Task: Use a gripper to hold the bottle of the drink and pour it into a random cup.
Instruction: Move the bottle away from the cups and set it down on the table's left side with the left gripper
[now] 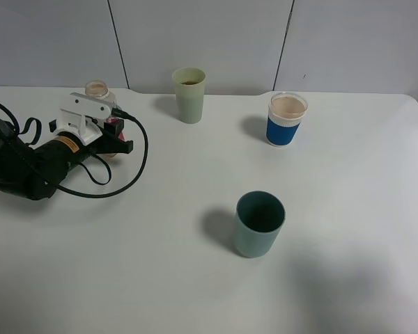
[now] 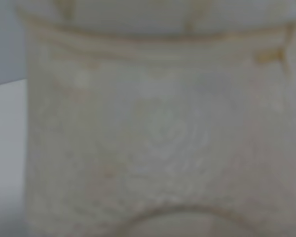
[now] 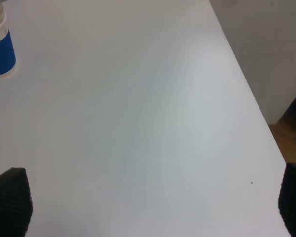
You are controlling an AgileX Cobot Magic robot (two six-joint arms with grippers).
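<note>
On the white desk (image 1: 195, 278), the left gripper's (image 1: 113, 139) fingers clamp the bottle (image 1: 97, 91); right fingers (image 3: 10, 200) apart.

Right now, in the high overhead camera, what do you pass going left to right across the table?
Left gripper closed on the bottle → pale yellow-green cup → dark teal cup → blue-sleeved clear cup.
</note>
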